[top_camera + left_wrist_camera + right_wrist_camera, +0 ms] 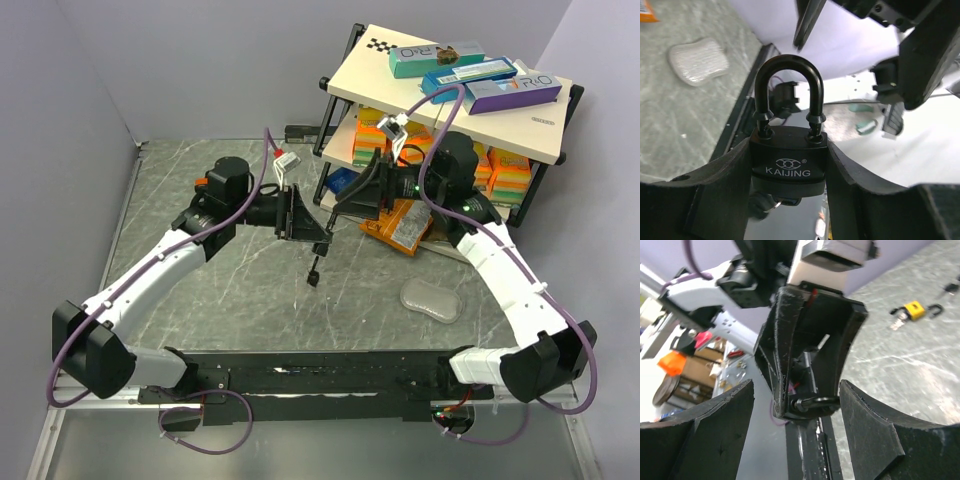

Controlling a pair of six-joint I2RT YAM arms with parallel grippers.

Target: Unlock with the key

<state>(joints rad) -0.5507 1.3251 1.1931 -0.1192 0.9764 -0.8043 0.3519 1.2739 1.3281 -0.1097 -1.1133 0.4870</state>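
My left gripper (316, 236) is shut on a black "KAIJING" padlock (788, 161), gripping its body on both sides above the table, with the shackle (788, 85) pointing away from the wrist. A key (777, 202) sits in the lock's underside, and a spare key (314, 272) dangles from it on a ring. My right gripper (342, 206) is open and empty. It faces the left gripper from the right, a short way off the shackle. In the right wrist view, the shackle (816, 402) shows between the spread fingers (867, 425).
A shelf rack (440, 100) with coloured boxes stands at the back right. An orange packet (402, 228) leans at its foot. A clear pouch (432, 298) lies on the table. A yellow padlock (914, 310) with keys lies on the table beyond the left arm.
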